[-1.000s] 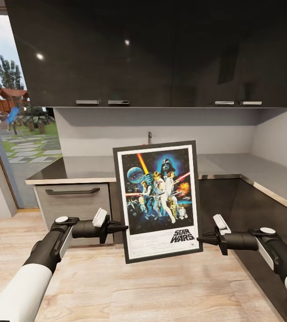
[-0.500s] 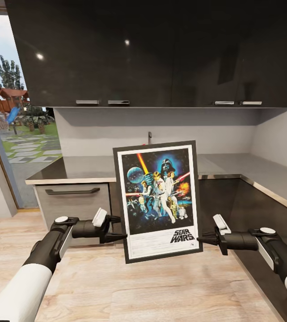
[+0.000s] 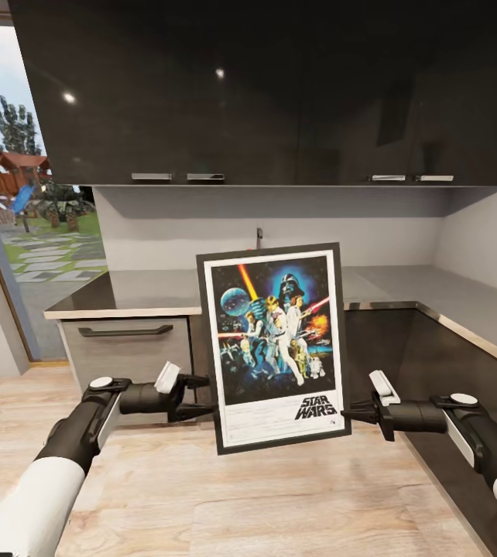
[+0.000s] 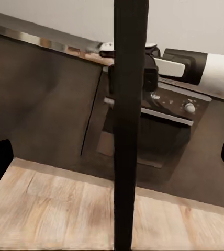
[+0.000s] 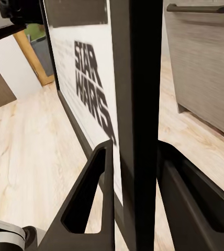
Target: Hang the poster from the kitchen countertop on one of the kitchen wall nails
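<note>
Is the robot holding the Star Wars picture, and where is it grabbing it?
Yes. The right gripper pinches the poster by its lower right frame edge. The left gripper is open beside the left edge.

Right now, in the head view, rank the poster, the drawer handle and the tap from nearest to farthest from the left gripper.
1. The poster, just beside the left gripper.
2. The drawer handle, on the cabinet front behind it.
3. The tap, at the countertop's back wall.

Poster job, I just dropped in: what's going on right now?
The poster is off the kitchen countertop and held upright in front of the robot. The right gripper pinches its right edge. The left gripper is at the left edge with its fingers spread wide, not clamping. It hangs on no nail yet.
</note>
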Controlling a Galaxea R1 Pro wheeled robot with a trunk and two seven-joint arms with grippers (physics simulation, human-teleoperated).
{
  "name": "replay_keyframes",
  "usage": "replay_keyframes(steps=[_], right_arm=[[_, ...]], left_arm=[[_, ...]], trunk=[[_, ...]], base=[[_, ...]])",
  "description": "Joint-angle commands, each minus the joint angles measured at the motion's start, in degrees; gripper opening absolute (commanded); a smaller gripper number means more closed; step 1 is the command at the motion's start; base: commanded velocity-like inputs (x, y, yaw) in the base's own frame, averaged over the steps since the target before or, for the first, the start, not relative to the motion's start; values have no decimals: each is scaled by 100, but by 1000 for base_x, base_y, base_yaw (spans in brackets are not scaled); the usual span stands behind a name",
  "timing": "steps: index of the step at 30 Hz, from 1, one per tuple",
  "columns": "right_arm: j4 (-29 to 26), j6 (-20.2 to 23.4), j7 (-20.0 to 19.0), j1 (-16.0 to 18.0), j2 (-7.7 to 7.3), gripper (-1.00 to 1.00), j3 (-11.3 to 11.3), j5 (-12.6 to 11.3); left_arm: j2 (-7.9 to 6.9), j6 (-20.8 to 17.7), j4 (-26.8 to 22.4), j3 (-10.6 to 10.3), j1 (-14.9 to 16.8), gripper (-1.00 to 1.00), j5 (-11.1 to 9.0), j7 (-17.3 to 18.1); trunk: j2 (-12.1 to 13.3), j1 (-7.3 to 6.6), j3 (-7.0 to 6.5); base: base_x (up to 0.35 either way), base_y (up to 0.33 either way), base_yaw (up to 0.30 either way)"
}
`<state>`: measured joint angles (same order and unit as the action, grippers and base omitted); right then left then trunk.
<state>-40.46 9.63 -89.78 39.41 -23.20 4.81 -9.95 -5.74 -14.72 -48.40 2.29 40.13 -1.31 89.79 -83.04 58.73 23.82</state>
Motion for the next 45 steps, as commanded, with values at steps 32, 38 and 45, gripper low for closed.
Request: replay_keyframes(steps=[32,38,45], right_arm=[[21,-389,41,-31,-19,-100,-299,-743],[19,-364,40,-30,-19,-100,-303,-751],[20,-357,45,-29,-16,-100,-297,-754]], left_arm=[[-1405,2437,4668,1791,-824,100,-1048,21],[-1656,2415,4672,1792,-949,100,-1161,21],[-1746,2392,4673,1792,-1001,100,-1177,21]], trunk=[[-4,0,7],[-4,0,7],[-4,0,7]], base=[[0,0,0],[0,0,160],[16,3,273]])
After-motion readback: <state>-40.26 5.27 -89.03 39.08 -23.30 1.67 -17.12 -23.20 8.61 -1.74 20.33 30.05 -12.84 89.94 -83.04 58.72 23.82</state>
